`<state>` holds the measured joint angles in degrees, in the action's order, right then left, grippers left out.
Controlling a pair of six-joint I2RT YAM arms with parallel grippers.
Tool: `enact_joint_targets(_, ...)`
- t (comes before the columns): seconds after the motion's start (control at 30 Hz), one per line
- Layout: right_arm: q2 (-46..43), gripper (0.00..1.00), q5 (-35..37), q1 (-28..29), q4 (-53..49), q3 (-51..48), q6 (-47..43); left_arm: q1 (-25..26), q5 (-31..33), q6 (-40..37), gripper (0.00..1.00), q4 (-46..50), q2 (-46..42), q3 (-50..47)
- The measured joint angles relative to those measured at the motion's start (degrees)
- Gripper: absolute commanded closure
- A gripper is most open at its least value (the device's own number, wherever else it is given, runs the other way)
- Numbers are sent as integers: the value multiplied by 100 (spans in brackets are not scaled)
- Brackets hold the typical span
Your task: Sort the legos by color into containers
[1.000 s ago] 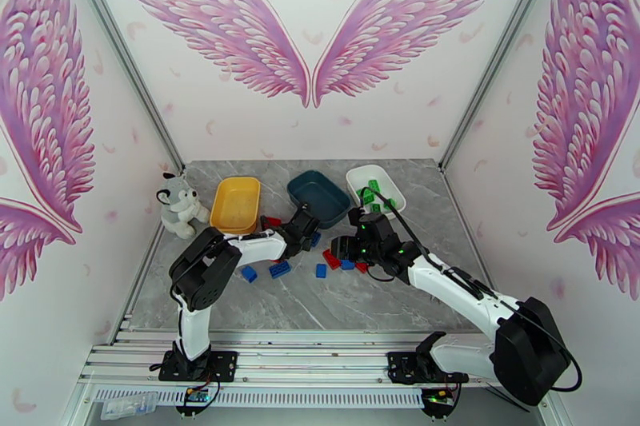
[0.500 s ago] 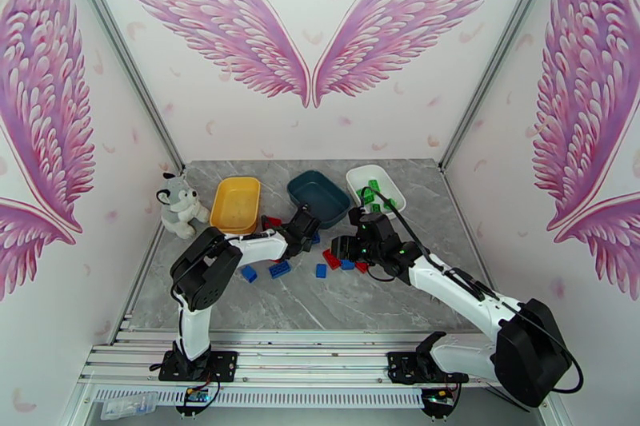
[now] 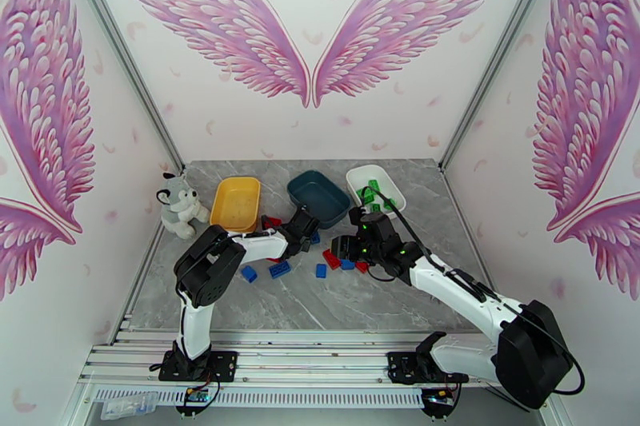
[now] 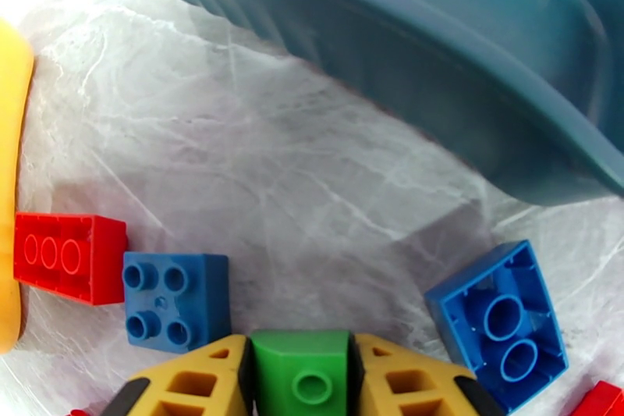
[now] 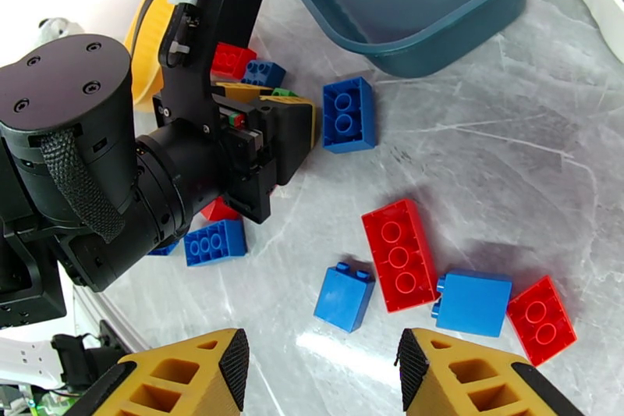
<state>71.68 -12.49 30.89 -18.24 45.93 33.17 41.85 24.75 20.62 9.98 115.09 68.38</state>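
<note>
Left gripper (image 4: pixel 300 390) pinches one green lego (image 4: pixel 300 367) tight, just off the near wall of the teal tray (image 4: pixel 468 82). It reads as light, rigid, slick plastic: grip the flat sides, not the studs. Right gripper (image 5: pixel 320 371) hangs wide open, empty. Loose beside that tray: four red legos (image 5: pixel 398 254), at least five blue legos (image 5: pixel 347 113). Three trays: yellow tray (image 3: pixel 235 204) left of it, white tray (image 3: pixel 356 176) right.

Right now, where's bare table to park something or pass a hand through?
Free: the near table strip between the loose legos and the front edge; the right side past the white tray; a thin back strip behind the yellow tray. Crowded: the middle in front of the teal tray, where red and blue legos sit between the left gripper and right gripper.
</note>
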Motion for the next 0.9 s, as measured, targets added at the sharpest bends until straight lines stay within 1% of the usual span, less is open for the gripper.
enact_joint_targets(0.2, -2, 42, 0, -9, -2, 0, 0, 0, -9, 0, 73, -44, -120, -120)
enact_joint_targets(0.53, -164, 41, 50, -68, -70, 0, 0, 0, -326, 0, 73, 46, -1279, -240)
enact_joint_targets(0.7, -199, 41, 103, -125, -116, 0, 0, 0, -529, 2, 73, 120, -1355, -190)
enact_joint_targets(0.9, -199, 41, 136, -129, -153, 0, 0, 0, -568, 22, 72, 186, -1355, -201)
